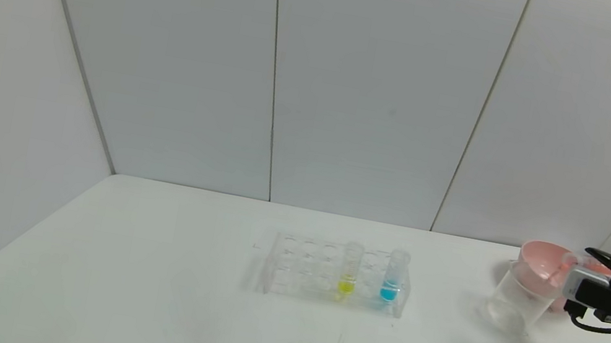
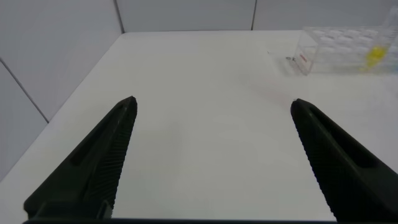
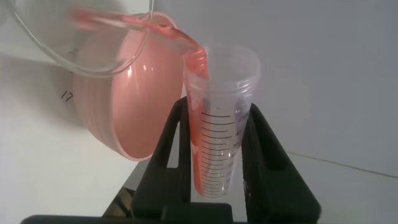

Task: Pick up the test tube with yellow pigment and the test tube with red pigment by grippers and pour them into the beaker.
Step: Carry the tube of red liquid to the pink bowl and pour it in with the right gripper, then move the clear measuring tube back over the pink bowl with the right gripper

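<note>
At the table's right end my right gripper [image 1: 572,280] is shut on the test tube with red pigment [image 1: 572,264], holding it tipped over. In the right wrist view the tube [image 3: 221,124] sits between the black fingers [image 3: 177,143], and orange-red liquid runs from its flared rim across the clear beaker's rim [image 3: 74,67]. The beaker [image 1: 512,302] stands just left of the gripper. The test tube with yellow pigment [image 1: 349,270] stands upright in the clear rack [image 1: 295,264]. My left gripper [image 2: 212,102] hangs open over bare table, out of the head view.
A pink bowl [image 1: 541,260] sits right at the beaker, close behind the tube's mouth [image 3: 118,118]. A tube with blue liquid [image 1: 393,278] stands in the rack, right of the yellow one. The rack [image 2: 336,50] lies far ahead of the left gripper. Grey walls close the back.
</note>
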### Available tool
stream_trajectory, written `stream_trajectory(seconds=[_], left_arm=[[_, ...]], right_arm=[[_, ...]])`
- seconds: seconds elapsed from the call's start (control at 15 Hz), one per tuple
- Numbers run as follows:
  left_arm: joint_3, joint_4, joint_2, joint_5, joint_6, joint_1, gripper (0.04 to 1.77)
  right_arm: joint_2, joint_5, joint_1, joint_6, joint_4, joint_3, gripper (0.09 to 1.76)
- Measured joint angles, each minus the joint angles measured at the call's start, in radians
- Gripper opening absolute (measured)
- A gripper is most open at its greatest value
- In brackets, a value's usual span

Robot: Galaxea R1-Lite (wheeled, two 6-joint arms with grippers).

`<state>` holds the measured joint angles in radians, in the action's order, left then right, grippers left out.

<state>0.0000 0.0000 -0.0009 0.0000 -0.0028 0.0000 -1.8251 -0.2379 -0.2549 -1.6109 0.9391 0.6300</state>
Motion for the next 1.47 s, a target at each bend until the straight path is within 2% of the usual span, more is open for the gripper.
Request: stream_trajectory(seconds=[0.27, 0.93, 1.33, 1.47], left_arm=[[0.0, 0.0, 0.0, 0.0, 0.0, 0.0, 1.76], [0.0, 0.0, 0.0, 0.0, 0.0, 0.0, 1.76], [0.0, 0.0, 0.0, 0.0, 0.0, 0.0, 1.76], [0.0, 0.0, 0.0, 0.0, 0.0, 0.0, 1.76]], right_arm=[[-0.002, 0.003, 0.011, -0.064, 0.039, 0.0, 0.53], [-0.004, 0.09, 0.049, -0.173, 0.041, 0.009, 0.53], [-0.005, 0.095, 0.052, -0.154, 0.041, 0.018, 0.53], [-0.006, 0.091, 0.06, -0.034, 0.04, 0.066, 0.53]])
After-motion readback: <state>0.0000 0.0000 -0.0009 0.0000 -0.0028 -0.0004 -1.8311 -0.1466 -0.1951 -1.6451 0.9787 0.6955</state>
